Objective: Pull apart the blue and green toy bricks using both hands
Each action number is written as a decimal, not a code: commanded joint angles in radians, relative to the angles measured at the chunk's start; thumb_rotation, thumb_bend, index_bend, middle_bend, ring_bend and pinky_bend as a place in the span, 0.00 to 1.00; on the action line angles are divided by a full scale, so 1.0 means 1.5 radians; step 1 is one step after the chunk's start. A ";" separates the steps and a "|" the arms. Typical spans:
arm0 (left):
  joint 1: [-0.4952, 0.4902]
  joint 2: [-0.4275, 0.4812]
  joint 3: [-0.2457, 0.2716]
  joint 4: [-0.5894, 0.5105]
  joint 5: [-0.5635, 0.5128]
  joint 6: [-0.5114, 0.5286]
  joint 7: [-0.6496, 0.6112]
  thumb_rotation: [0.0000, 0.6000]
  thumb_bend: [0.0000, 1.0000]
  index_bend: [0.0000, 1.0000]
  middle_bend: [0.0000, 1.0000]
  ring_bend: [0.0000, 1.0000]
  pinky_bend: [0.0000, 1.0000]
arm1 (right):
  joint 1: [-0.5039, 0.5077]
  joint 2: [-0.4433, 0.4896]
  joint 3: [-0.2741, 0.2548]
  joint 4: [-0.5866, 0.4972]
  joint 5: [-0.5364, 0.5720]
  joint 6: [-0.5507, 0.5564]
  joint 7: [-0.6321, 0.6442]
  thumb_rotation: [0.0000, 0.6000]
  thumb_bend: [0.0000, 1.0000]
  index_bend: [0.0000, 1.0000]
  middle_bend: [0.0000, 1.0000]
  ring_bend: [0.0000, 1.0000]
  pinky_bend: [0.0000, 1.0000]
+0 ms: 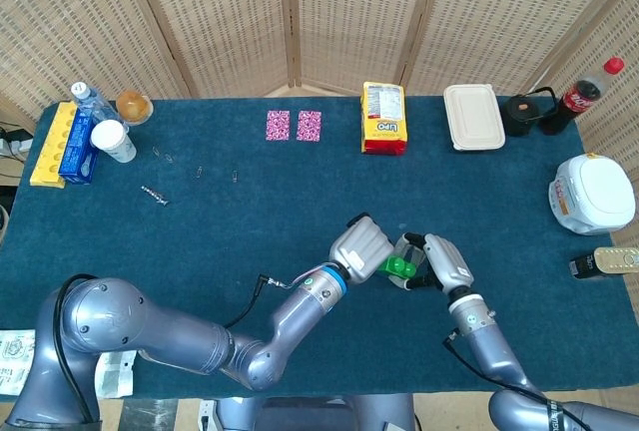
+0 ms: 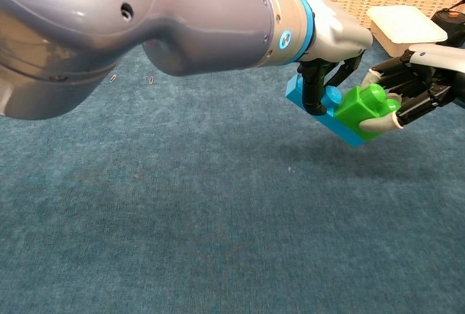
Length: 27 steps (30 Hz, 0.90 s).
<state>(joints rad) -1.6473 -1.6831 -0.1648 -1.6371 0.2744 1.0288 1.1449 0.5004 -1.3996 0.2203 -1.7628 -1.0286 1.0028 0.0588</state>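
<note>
A blue brick [image 2: 328, 113] and a green brick [image 2: 361, 106] are joined and held above the blue tablecloth [image 2: 182, 219]. My left hand [image 2: 330, 34] pinches the blue brick from above, near its left end. My right hand [image 2: 410, 85] comes in from the right and wraps the green brick, thumb across its front and fingers behind it. In the head view the green brick [image 1: 400, 268] shows between the left hand [image 1: 359, 247] and the right hand [image 1: 440, 262]; the blue brick is hidden there.
Along the far edge stand a yellow snack bag [image 1: 383, 118], a white food box [image 1: 473, 117], a cola bottle [image 1: 585, 94] and two pink cards [image 1: 294, 125]. A white cooker [image 1: 593, 193] sits at the right. Bottles and boxes [image 1: 78, 137] crowd the far left.
</note>
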 commanded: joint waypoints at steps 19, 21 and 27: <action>0.005 0.034 0.031 -0.026 -0.003 -0.024 0.009 0.81 0.45 0.72 0.60 0.49 0.46 | -0.004 0.010 0.006 0.013 -0.001 -0.008 0.035 1.00 0.26 0.64 0.69 0.77 0.55; 0.005 0.035 0.034 -0.027 -0.001 -0.025 0.008 0.81 0.45 0.72 0.60 0.49 0.46 | -0.005 0.012 0.007 0.013 -0.001 -0.008 0.040 1.00 0.26 0.64 0.69 0.77 0.55; 0.007 0.037 0.040 -0.029 0.009 -0.025 0.005 0.81 0.45 0.72 0.60 0.49 0.46 | -0.007 0.019 0.010 0.015 -0.001 -0.007 0.045 1.00 0.26 0.64 0.69 0.77 0.55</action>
<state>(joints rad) -1.6379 -1.6276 -0.1049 -1.6798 0.2865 0.9907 1.1530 0.4903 -1.3717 0.2344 -1.7404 -1.0296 0.9917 0.1262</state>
